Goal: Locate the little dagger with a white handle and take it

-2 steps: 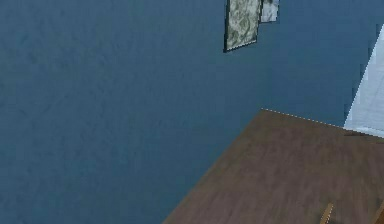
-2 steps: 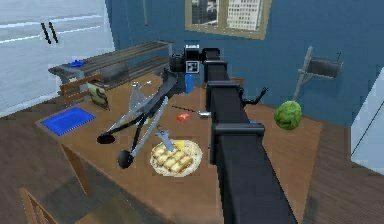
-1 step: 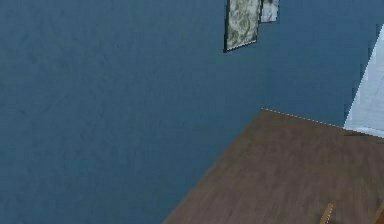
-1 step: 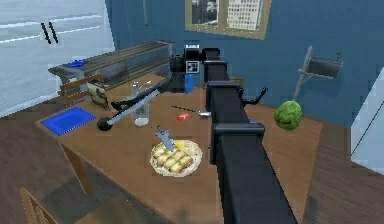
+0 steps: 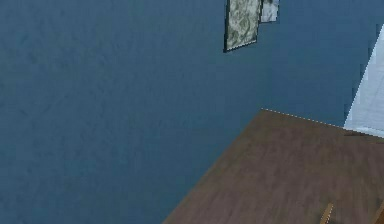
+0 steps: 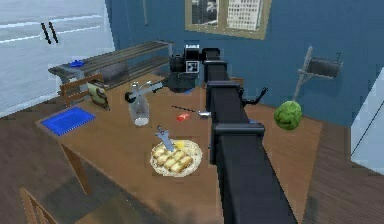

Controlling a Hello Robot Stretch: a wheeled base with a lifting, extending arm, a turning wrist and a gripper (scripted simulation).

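A dark arm bar rises from the arm side view's bottom edge over a wooden table (image 6: 110, 150). At its far end the gripper's (image 6: 181, 68) dark body stands above the table's far part. Things lie on the table at and behind it, so I cannot tell whether it holds anything. Just left of the arm a thin dark sliver with a pale grey end (image 6: 192, 110) lies on the tabletop, beside a small red thing (image 6: 181, 118). A short white piece (image 6: 163, 133) sticks up by a plate of yellow food (image 6: 175, 158). None of them is plainly a dagger.
The table also bears a blue flat tray (image 6: 67, 121), a clear glass (image 6: 141, 110) and a watermelon (image 6: 288, 115). A low shelf (image 6: 110, 62) stands behind it, with a framed picture (image 6: 228, 14) on the blue wall. The forward view has the blue wall, a hanging picture (image 5: 241, 24) and brown floor (image 5: 280, 170).
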